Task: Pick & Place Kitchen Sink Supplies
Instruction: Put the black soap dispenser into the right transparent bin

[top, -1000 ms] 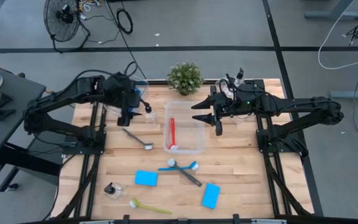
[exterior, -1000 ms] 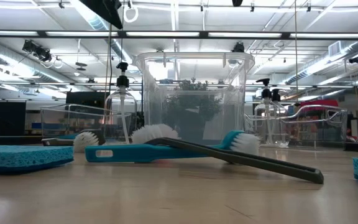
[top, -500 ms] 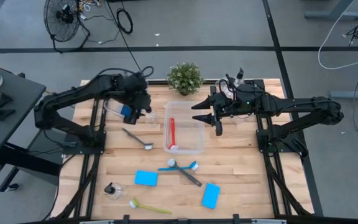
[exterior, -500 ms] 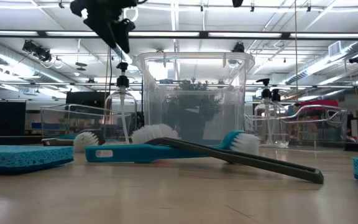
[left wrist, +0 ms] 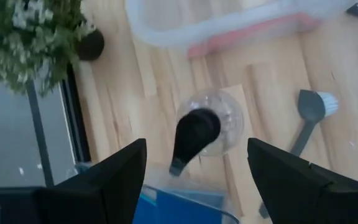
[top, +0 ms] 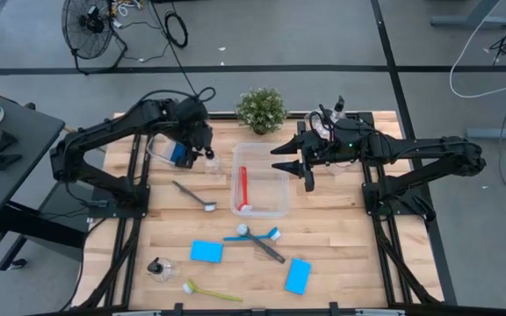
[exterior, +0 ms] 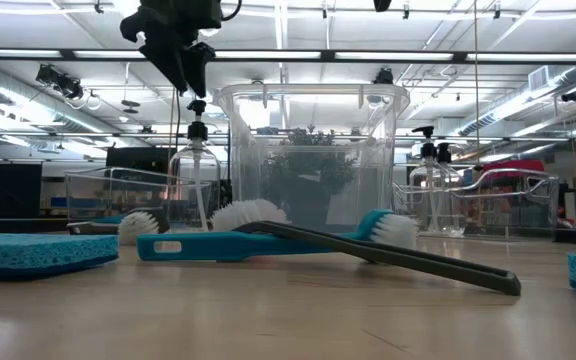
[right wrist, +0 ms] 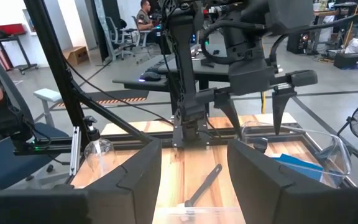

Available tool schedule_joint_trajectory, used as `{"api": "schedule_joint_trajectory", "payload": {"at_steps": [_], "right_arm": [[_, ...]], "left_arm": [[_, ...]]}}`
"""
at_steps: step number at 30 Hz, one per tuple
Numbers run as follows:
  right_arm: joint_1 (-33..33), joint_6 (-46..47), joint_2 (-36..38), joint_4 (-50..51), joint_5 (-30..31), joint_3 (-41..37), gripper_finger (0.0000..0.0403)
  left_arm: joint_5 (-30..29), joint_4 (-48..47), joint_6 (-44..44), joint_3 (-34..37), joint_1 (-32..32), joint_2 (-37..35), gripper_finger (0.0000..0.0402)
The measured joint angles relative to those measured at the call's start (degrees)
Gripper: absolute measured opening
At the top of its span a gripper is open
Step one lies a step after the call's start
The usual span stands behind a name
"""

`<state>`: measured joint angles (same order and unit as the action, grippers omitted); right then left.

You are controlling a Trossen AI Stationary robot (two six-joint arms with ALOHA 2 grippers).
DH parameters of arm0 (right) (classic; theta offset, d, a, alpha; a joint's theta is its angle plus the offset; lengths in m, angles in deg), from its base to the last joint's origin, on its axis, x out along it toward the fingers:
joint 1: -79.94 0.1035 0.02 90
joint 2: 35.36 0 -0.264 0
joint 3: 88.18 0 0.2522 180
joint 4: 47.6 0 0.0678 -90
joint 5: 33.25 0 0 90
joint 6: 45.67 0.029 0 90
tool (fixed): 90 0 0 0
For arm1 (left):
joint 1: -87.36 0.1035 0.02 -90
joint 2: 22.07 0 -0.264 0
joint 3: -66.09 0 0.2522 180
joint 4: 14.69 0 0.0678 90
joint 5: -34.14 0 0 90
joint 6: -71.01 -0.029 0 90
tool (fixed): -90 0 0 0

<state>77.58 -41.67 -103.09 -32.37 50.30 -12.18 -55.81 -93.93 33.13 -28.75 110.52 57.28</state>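
A small clear bottle with a black pump top [top: 211,163] stands upright on the table between the left clear bin [top: 167,151] and the centre bin [top: 262,191]. My left gripper [top: 204,149] is open straight above it. In the left wrist view the pump top [left wrist: 194,134] shows between and below the fingers, untouched. In the low view the gripper [exterior: 183,70] hangs just above the pump [exterior: 197,112]. My right gripper [top: 281,158] is open and empty over the centre bin's far right corner. A red brush [top: 242,189] lies in that bin.
A grey brush [top: 193,195] lies near the bottle. A blue and a dark grey brush [top: 257,237] lie crossed, with two blue sponges [top: 206,252] [top: 298,275], a second bottle [top: 158,268] and a yellow-green brush [top: 211,292] toward the near edge. A potted plant [top: 261,109] stands at the far edge.
My left gripper has gone toward the table's right edge, from over the left bin to above the bottle, and has come down toward its pump top. Its fingers stay open. The bottle has not moved.
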Motion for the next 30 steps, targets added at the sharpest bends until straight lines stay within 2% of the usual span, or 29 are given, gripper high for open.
{"api": "schedule_joint_trajectory", "payload": {"at_steps": [8, 12, 30], "right_arm": [[0.01, -0.03, 0.00, -0.02, 0.01, 0.00, 0.0185], [0.01, -0.05, 0.00, -0.02, 0.01, 0.00, 0.0185], [0.01, -0.05, -0.02, -0.02, 0.01, 0.00, 0.0185]], "left_arm": [[0.67, -6.80, 7.09, 0.00, 1.79, -0.24, 0.0284], [4.22, -10.51, 10.41, 0.00, 2.53, -0.88, 0.0284], [6.89, -11.03, 23.13, 0.04, 1.94, -9.09, 0.0284]]}}
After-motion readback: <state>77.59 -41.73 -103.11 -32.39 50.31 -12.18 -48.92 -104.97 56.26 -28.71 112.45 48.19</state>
